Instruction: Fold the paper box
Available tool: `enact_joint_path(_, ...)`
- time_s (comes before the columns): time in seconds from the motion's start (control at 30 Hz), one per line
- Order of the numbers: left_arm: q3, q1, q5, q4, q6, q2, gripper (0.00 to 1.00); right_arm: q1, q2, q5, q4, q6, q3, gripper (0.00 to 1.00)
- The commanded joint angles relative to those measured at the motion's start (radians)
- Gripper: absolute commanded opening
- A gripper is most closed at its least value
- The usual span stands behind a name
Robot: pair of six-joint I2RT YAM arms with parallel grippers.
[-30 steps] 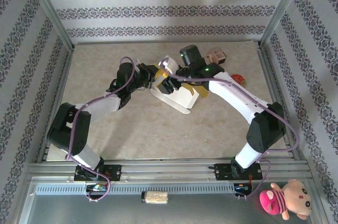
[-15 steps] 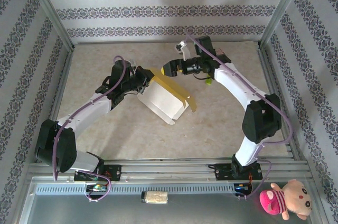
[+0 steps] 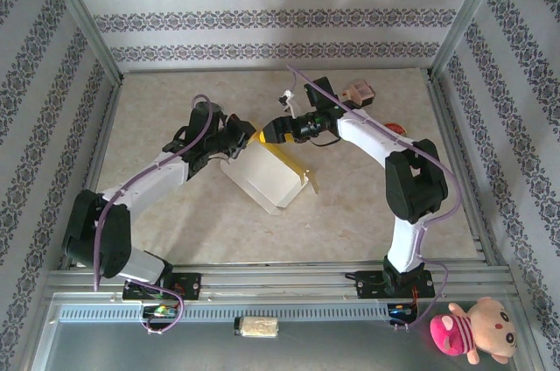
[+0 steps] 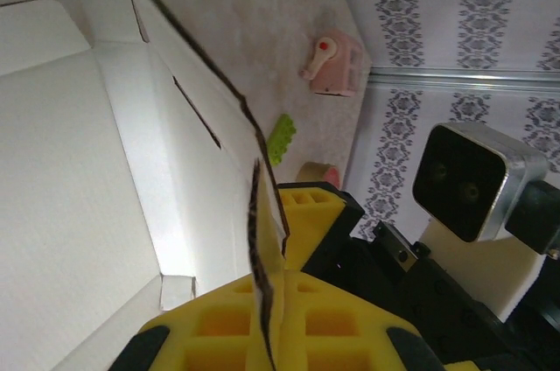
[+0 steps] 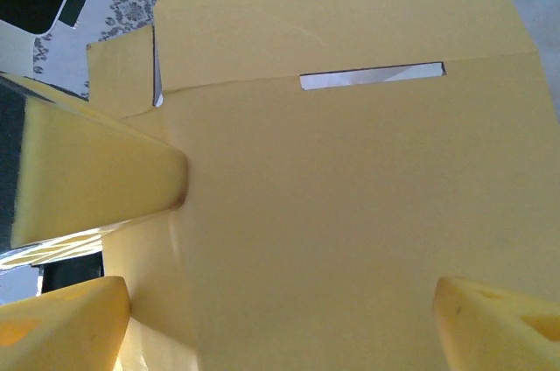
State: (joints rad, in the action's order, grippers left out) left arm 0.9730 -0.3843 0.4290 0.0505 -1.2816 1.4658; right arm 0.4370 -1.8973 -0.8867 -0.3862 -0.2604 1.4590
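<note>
1. While my left gripper (image 3: 236, 141) is clamped on the upper-left edge of the box (image 3: 267, 178), the blank sits mid-frame in the top view, white face up, with a yellow flap at its right edge.
2. Progress, my estimate: early. One wall is raised; the flaps hang loose, the slot is empty, and there is no closed shape yet.
3. Right gripper (image 3: 268, 132): jaws spread wide, gripping nothing, facing the yellow outer panel just beside my left gripper.
4. Left arm reaches from lower left up to centre. Right arm doubles back from the right, elbow bent.
</note>
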Motion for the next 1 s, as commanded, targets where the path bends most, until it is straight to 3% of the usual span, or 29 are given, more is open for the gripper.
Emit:
enact_joint_path(0.0, 0.045, 0.011, -0.013, 0.017, 0.032, 0.018, 0.04, 0.011, -0.028, -0.054, 0.032, 0.000, -0.016, 0.89)
enact_joint_path(0.23, 0.080, 0.012, 0.004, 0.084, 0.023, 0.106, 0.09, 0.012, -0.073, -0.060, 0.035, 0.011, -0.012, 0.92)
enact_joint_path(0.43, 0.097, 0.016, -0.009, 0.145, 0.015, 0.154, 0.16, -0.012, -0.104, -0.069, 0.036, 0.003, -0.007, 0.85)
enact_joint_path(0.63, 0.108, 0.022, -0.036, 0.170, 0.026, 0.180, 0.34, -0.024, -0.111, -0.077, 0.038, -0.003, 0.003, 0.83)
enact_joint_path(0.83, 0.094, 0.029, -0.046, 0.179, 0.037, 0.181, 0.38, -0.044, -0.118, -0.070, 0.049, -0.024, 0.000, 0.75)
enact_joint_path(0.97, 0.083, 0.032, -0.069, 0.153, 0.073, 0.154, 0.49, -0.053, -0.120, -0.067, 0.050, -0.028, 0.000, 0.71)
